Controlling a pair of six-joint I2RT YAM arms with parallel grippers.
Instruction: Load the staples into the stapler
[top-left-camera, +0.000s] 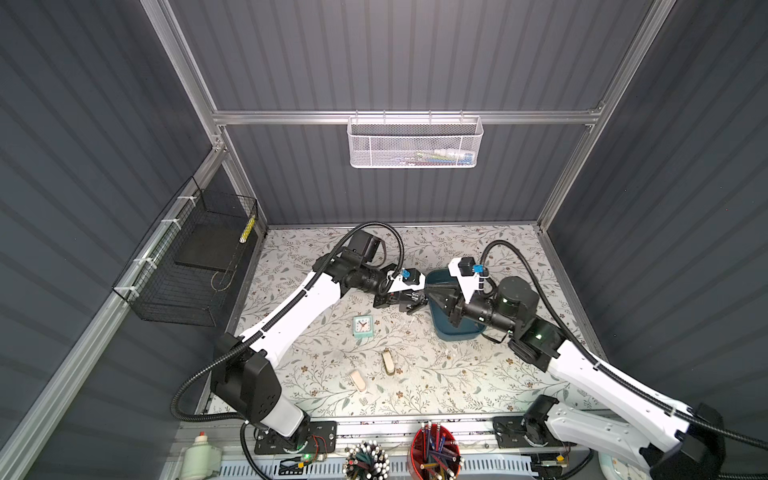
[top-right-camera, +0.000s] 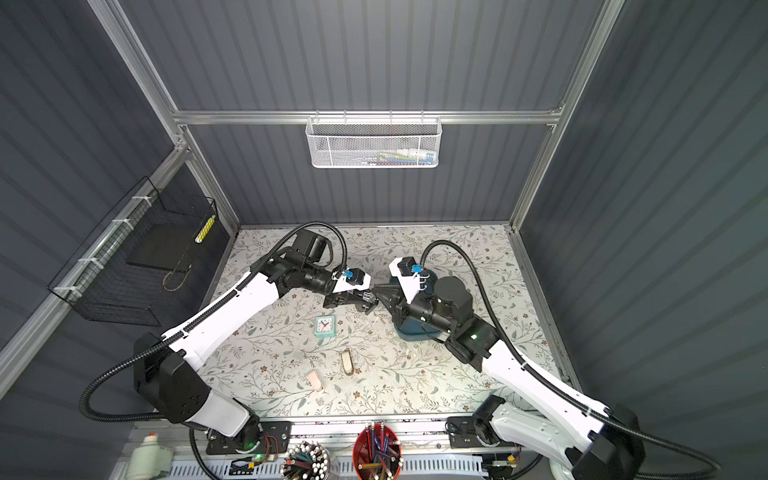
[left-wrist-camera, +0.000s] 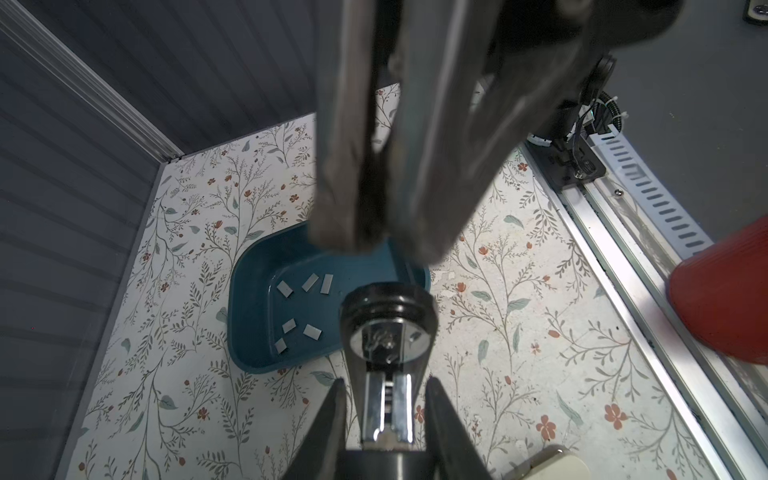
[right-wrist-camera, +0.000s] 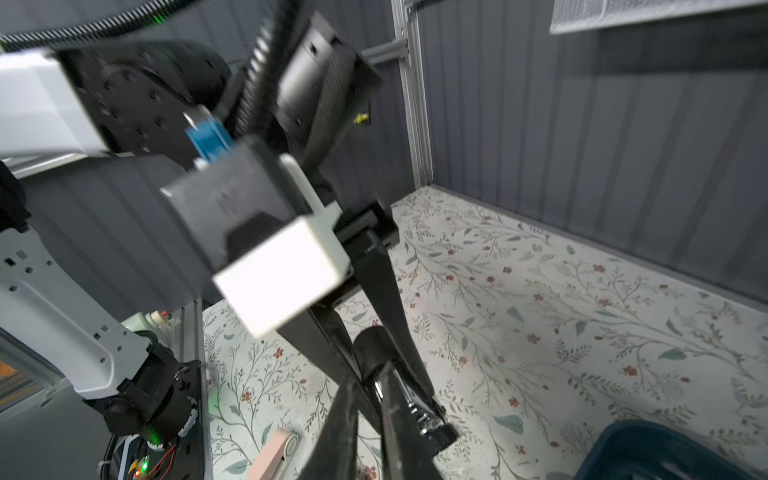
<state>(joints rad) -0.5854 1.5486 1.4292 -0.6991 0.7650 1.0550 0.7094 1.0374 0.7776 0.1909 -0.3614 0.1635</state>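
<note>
**Risk: stapler levered loose, strips hard to reach**

The small black-and-chrome metal stapler (left-wrist-camera: 388, 340) is held aloft by the left gripper (left-wrist-camera: 386, 384), whose jaws are clamped on the chrome body from both sides. The right gripper (right-wrist-camera: 369, 376) is seen w/ fingers drawn close together, just clear of the stapler's black end. It is blurred in the left wrist view, so the exact gap cannot be told. Whether the chrome channel is empty cannot be told either.

The staples (left-wrist-camera: 310, 282), six tiny flat grey metal strips, are lying loose on the floor of the dark teal rounded plastic tray (left-wrist-camera: 249, 299). The tray is set on the floral-print tabletop (left-wrist-camera: 519, 332), just beside the held stapler.

Likely failure pts, as judged from here:
- One small item is held by one grip only. If the arms are moved out of step, the stapler is prob. levered out of the left jaws and dropped, poss. into the tray, scattering the strips.
- If the top is only part opened, it may be snapped shut once released, and the channel closed off.
- The strips are thin and flat vs. the tray floor, so a pinch may be missed or a strip flicked away. Approach is limited by the tray wall, esp. near the corners.
- The channel is narrow, so a tilted strip is likely jammed at the mouth.
</note>
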